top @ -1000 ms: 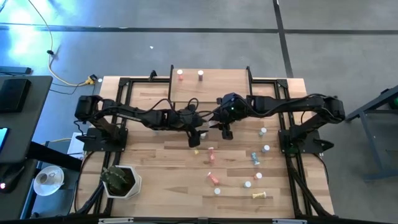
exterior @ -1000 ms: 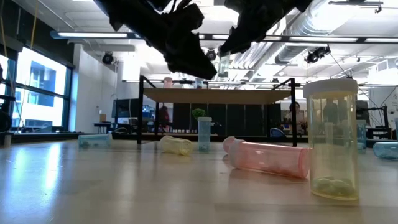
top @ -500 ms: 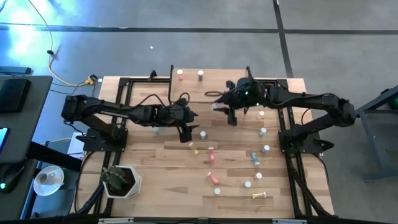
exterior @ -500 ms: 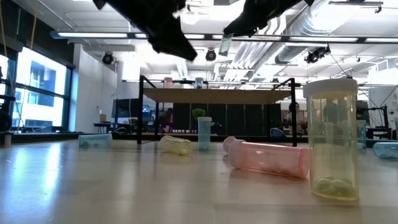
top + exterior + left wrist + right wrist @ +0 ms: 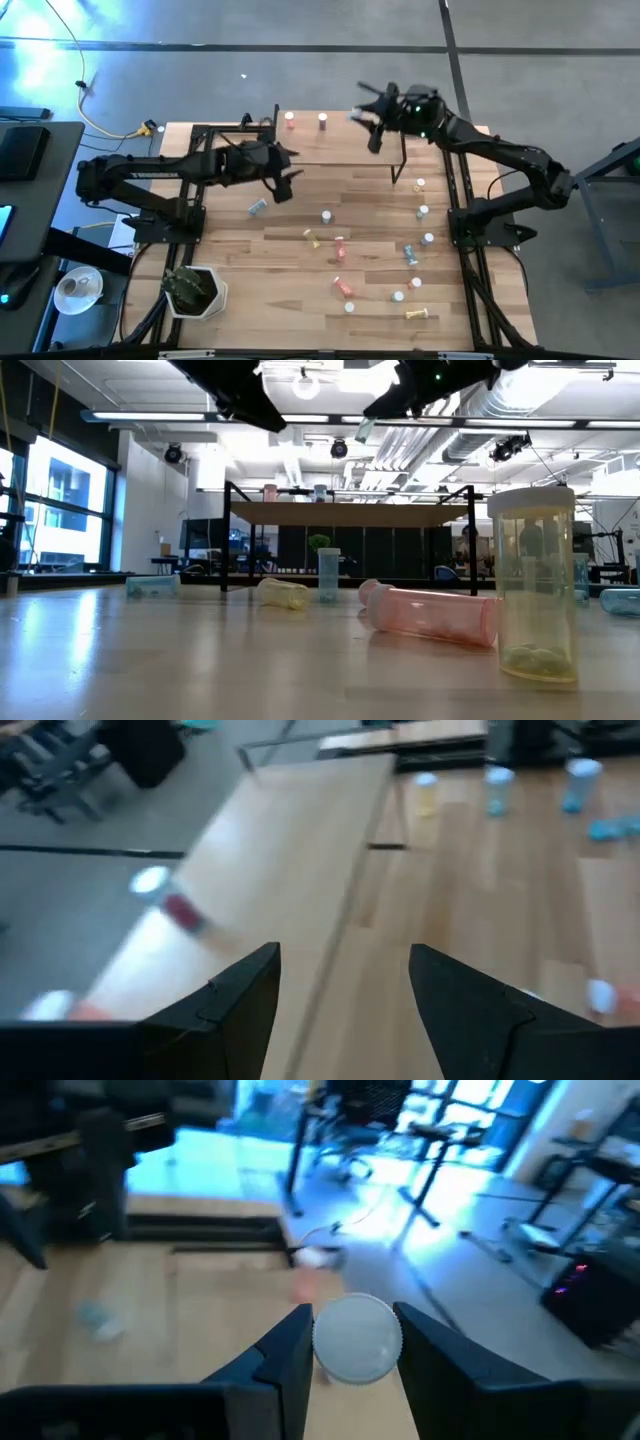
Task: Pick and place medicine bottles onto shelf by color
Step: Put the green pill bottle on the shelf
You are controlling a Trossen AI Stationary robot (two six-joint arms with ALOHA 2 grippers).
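Note:
My right gripper (image 5: 363,114) hovers above the right part of the shelf (image 5: 340,148), shut on a small pale bottle with a white cap (image 5: 357,1340); this bottle (image 5: 362,428) also shows in the low view. Two bottles, one red (image 5: 290,120), stand at the shelf's far edge. My left gripper (image 5: 284,178) is open with nothing in it, raised above the table just left of the shelf's near left corner. Several more bottles stand or lie on the table, among them a blue one (image 5: 258,206) and a yellow one (image 5: 312,238). My right gripper pinches the bottle between its two fingers, which sit on opposite sides of the body just below the cap (image 5: 357,1320). The cap end faces back toward the wrist. The bottle is lifted clear, tilted, and its lower end (image 5: 360,434) sticks out below the fingers.
The shelf stands on thin black legs (image 5: 228,535) at the table's far side. Loose bottles are scattered over the table's right half (image 5: 410,252). A potted plant (image 5: 193,290) stands at the near left. A large yellowish bottle (image 5: 533,585) stands close to the low camera.
Both grippers have risen. My right gripper has carried the bottle toward the far edge, from over the table to above the shelf, and tipped up toward level. My left gripper has drawn back toward the table's left and far side, still open.

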